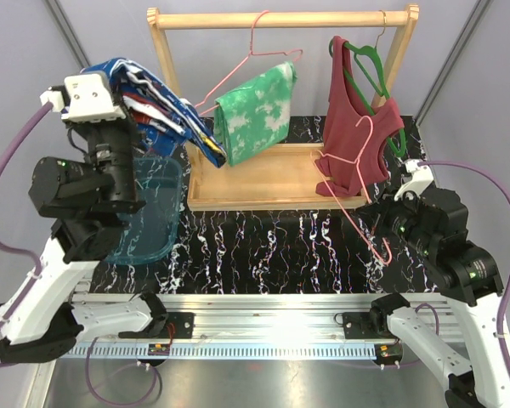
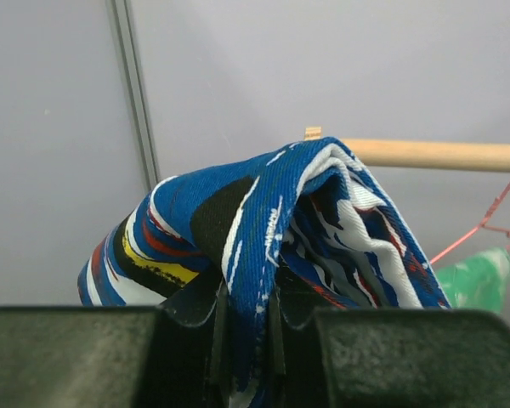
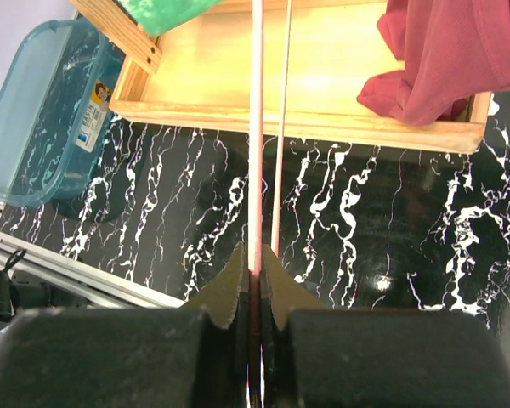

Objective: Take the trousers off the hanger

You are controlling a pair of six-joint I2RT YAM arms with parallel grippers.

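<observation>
Left tool (image 2: 248,308) is clamped on a fold of the blue trousers (image 1: 166,102), high over the far-left corner of the desk (image 1: 263,246), above the bin (image 1: 157,217). Their long axis runs from the tool down and right, and the free end hangs by the left post of the rack (image 1: 280,19). Green trousers (image 1: 255,110) are draped over a pink hanger (image 1: 253,51) on the rail at far centre, hanging down, bar tilted up to the right, just beside the blue free end. Right tool (image 3: 255,276) is closed on a second pink hanger (image 3: 257,127) near the right edge, in front of the tank top (image 1: 357,140).
</observation>
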